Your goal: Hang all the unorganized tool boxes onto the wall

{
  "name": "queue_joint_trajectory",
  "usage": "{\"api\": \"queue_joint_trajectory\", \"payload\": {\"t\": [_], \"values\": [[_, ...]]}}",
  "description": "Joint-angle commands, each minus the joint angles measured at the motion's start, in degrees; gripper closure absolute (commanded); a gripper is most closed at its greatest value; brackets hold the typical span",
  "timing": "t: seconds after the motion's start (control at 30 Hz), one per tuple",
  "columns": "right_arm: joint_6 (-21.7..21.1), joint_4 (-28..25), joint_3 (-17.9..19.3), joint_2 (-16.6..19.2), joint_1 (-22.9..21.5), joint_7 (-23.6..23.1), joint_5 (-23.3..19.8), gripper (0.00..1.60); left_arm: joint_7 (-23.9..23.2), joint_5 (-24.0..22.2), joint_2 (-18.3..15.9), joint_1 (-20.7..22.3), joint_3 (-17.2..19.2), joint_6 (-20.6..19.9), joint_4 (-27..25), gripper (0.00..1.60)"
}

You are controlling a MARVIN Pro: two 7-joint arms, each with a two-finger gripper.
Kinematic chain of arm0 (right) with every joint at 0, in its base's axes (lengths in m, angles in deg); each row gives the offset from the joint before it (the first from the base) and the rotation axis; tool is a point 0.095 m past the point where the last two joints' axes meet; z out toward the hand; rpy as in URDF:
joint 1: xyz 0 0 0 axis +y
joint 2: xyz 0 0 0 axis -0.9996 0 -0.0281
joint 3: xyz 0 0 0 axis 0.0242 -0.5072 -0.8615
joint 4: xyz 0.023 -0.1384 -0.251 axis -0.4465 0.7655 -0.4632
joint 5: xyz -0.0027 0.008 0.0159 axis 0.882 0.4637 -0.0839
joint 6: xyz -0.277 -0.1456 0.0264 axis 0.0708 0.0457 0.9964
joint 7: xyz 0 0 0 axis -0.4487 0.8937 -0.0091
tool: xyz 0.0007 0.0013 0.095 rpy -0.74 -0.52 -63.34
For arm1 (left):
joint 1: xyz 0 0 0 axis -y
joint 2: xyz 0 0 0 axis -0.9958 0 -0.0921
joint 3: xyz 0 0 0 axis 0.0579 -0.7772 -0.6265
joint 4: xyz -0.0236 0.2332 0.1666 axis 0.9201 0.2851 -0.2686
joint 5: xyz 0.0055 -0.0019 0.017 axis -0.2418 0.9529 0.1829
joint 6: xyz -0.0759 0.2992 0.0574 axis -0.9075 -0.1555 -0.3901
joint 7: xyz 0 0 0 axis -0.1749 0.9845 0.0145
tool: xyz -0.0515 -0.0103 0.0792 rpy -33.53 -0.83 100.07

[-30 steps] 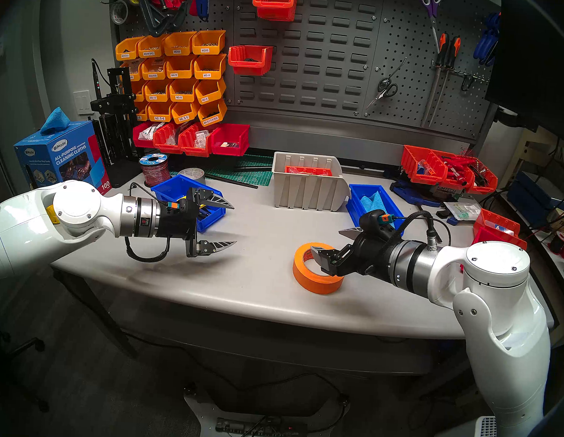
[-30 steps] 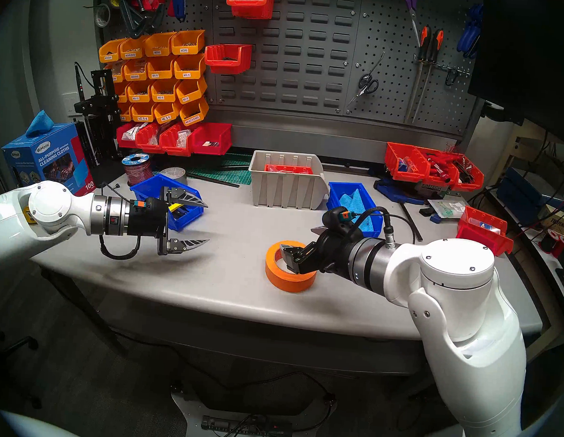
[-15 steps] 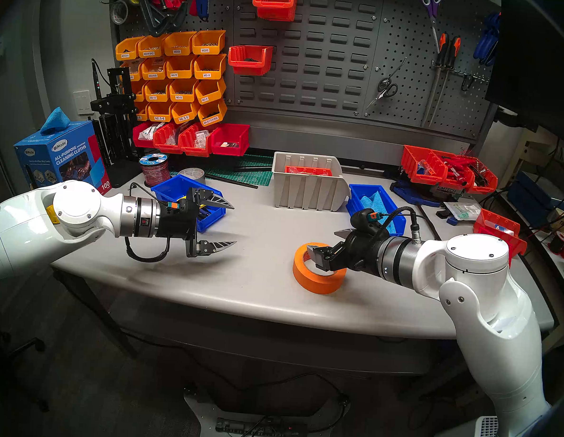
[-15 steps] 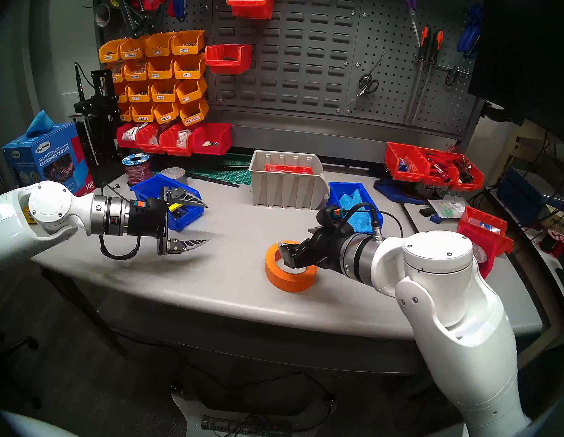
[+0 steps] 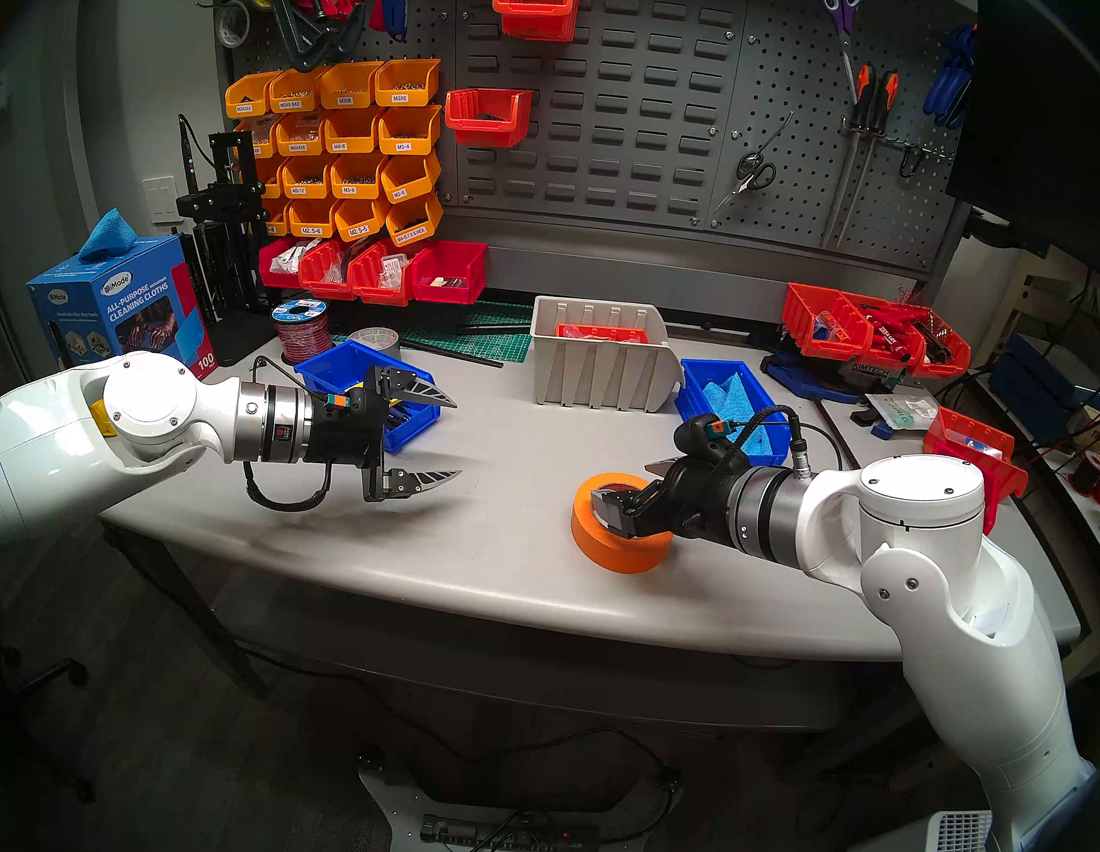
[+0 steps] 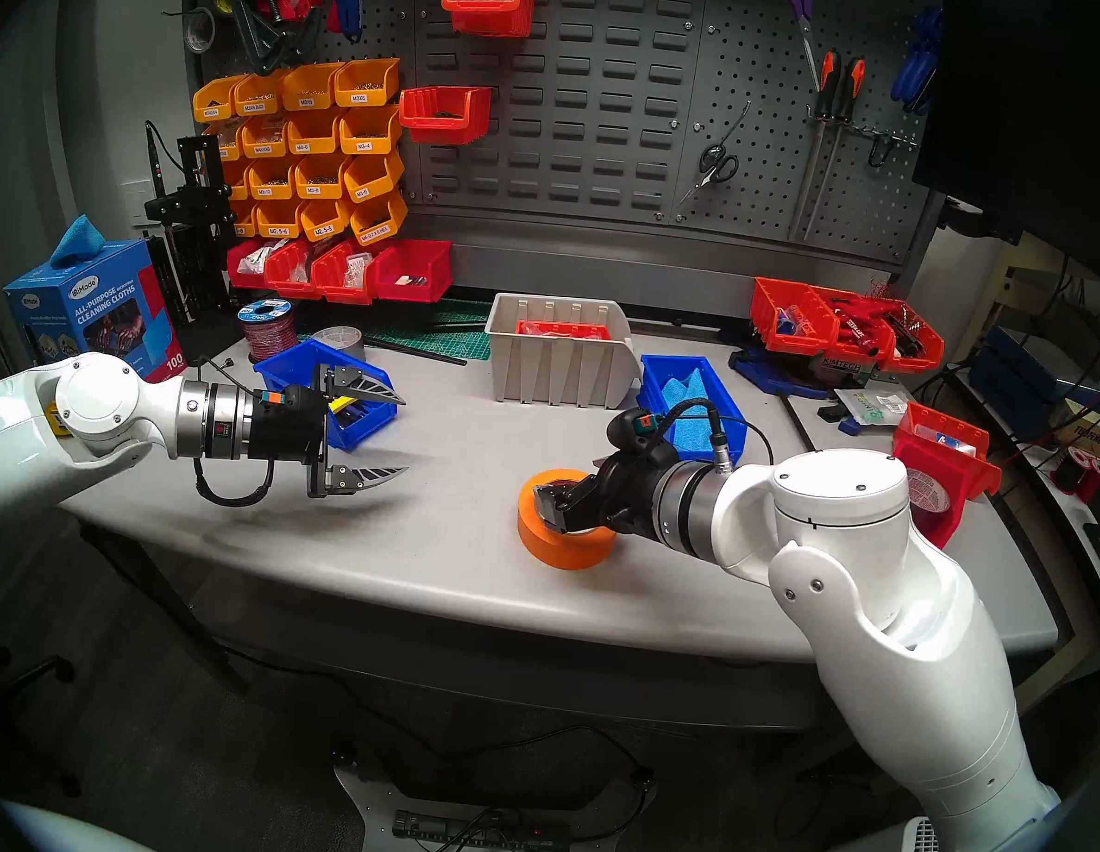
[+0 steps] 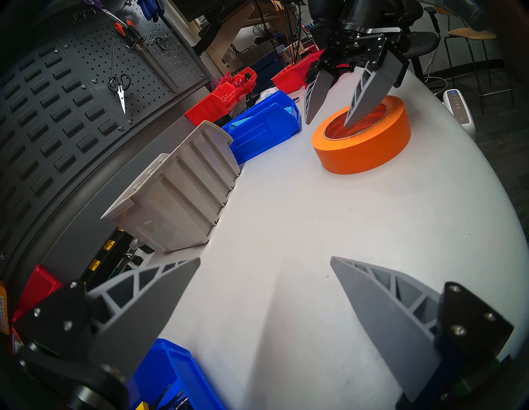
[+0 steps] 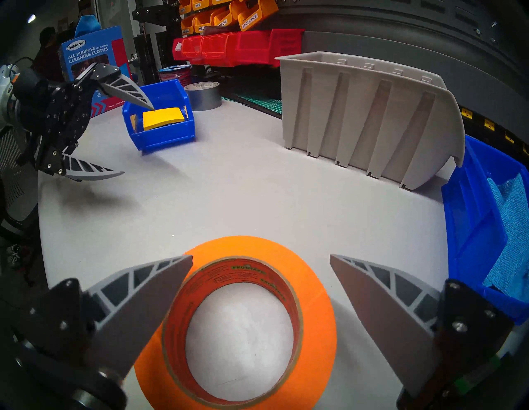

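The left tool (image 5: 453, 435) hangs over the left part of the table (image 5: 495, 541) with its two fingers spread wide and nothing between them. The right tool (image 5: 624, 484) is also spread wide and holds nothing; it is just above the orange tape roll (image 5: 617, 545), which lies flat on the near right part of the table. In the left wrist view, one finger (image 7: 362, 106) points down at the hole of the roll and the other is beside the roll's outer wall.

The beige tool box (image 5: 603, 361) stands at the far middle of the table, with a red box inside. One blue tool box (image 5: 732, 404), with a blue cloth inside, is just beside it on the right. The other blue tool box (image 5: 345, 364) stands on the left, partly behind the left tool. None of these three hangs on the wall (image 5: 619, 98), where two red bins (image 5: 489, 116) hang at the left.
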Motion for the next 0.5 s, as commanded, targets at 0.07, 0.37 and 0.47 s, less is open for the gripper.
{"api": "queue_joint_trajectory", "payload": {"t": [0.07, 0.37, 0.47], "values": [[0.14, -2.05, 0.79, 6.85, 0.29, 6.71, -8.67, 0.0, -0.05, -0.07, -0.08, 0.6, 0.52, 0.01, -0.12, 0.0], [0.14, -2.65, 1.29, 10.95, 0.65, 13.02, -17.12, 0.0, -0.08, -0.07, -0.08, 0.61, 0.52, 0.0, -0.12, 0.0], [0.14, -2.96, 1.33, 12.45, 0.42, 14.66, -19.72, 1.6, -0.08, -0.08, -0.08, 0.61, 0.52, -0.01, -0.12, 0.0]]}}
